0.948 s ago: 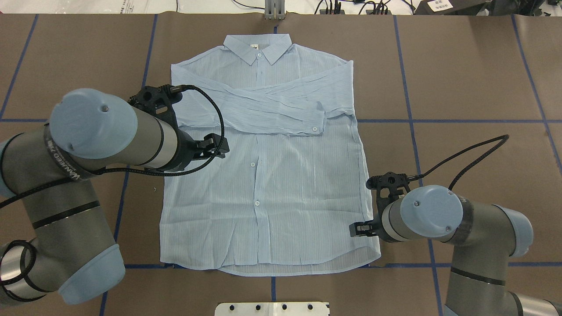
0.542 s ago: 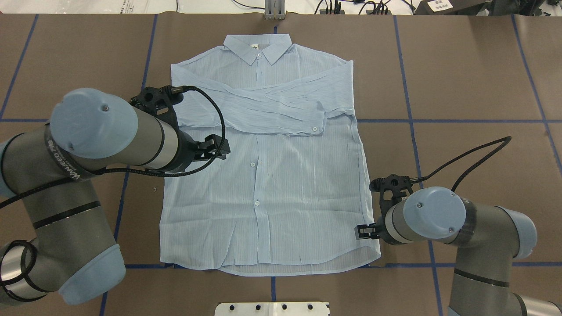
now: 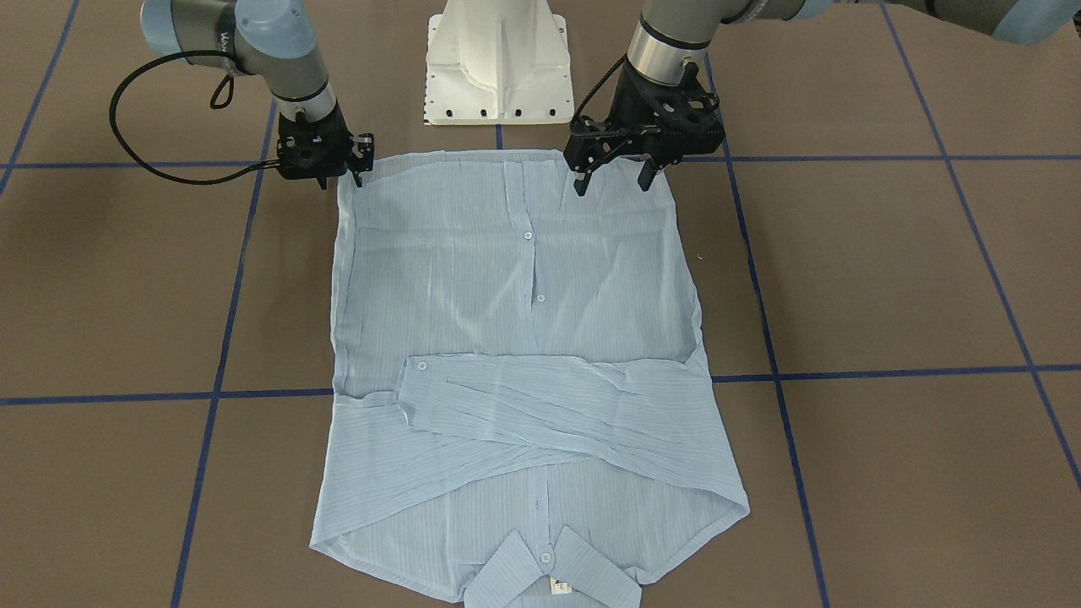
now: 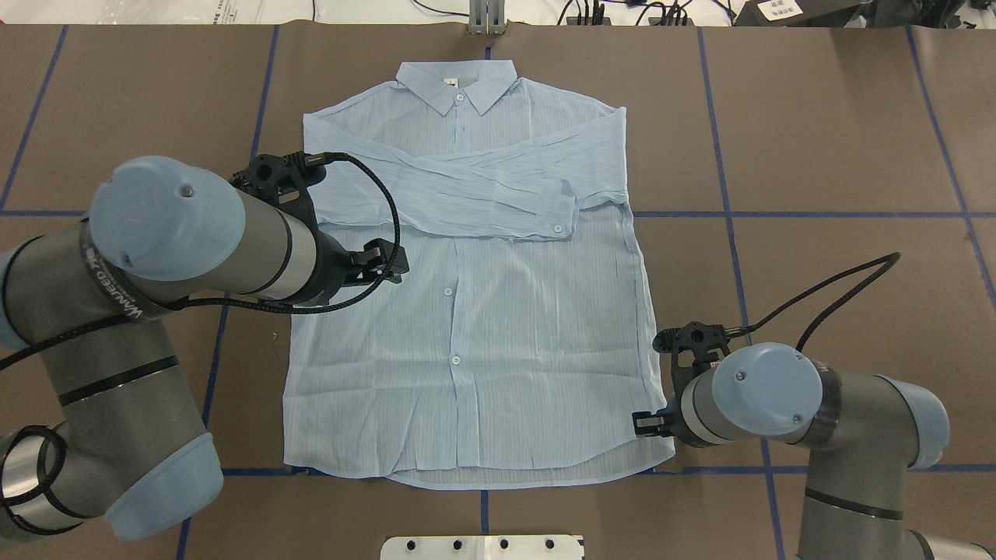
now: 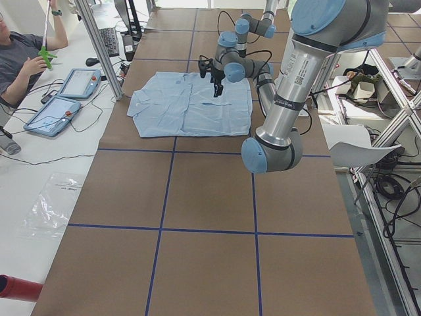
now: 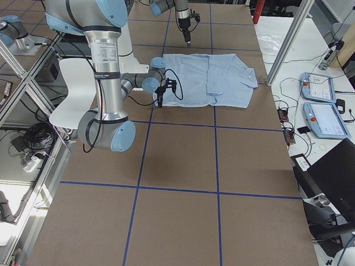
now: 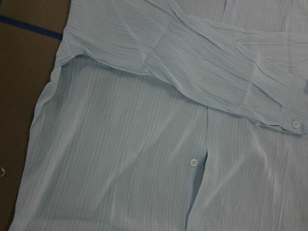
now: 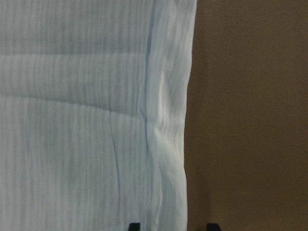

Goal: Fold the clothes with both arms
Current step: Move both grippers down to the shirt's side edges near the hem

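Blue shirt (image 4: 475, 327) flat mid-tabletop (image 4: 817, 155), sleeves crossed; left gripper (image 3: 611, 187) spread above it; right gripper (image 3: 342, 179) spread astride its side edge.

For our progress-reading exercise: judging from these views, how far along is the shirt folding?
Done: the shirt lies flat, buttoned side up, both sleeves folded across the chest. In hand: the right gripper, open, straddles the side edge near the hem; the left gripper hangs open above the shirt, holding nothing. Left: gripping the fabric and, probably, folding the body up towards the collar.
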You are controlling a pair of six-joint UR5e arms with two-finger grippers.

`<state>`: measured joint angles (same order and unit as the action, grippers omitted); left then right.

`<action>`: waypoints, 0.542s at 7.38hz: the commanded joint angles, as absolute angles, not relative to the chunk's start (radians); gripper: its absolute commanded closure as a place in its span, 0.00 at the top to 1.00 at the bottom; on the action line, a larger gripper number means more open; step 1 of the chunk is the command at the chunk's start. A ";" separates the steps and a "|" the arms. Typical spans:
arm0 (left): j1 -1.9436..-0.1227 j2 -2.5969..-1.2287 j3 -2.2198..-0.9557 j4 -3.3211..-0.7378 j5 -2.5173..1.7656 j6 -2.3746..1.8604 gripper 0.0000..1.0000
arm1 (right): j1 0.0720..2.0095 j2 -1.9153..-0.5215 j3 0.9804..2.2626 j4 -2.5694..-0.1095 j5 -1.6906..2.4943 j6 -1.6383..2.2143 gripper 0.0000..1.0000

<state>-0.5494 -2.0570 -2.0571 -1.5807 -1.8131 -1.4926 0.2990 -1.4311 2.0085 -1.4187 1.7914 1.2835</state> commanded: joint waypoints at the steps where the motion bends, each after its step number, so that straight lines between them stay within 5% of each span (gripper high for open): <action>1: -0.549 -2.057 -2.057 -1.580 -1.813 -1.493 0.99 | 0.296 -1.433 2.008 -1.419 1.792 1.287 0.38; 3: -0.549 -2.057 -2.056 -1.580 -1.815 -1.493 0.98 | 0.296 -1.433 2.008 -1.436 1.790 1.287 0.02; 4: -0.551 -2.056 -2.057 -1.580 -1.825 -1.493 0.98 | 0.296 -1.433 2.017 -1.437 1.789 1.287 0.00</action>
<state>-0.5496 -2.0569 -2.0561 -1.5801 -1.8167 -1.4926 0.2961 -1.4326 2.0098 -1.4318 1.7904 1.2870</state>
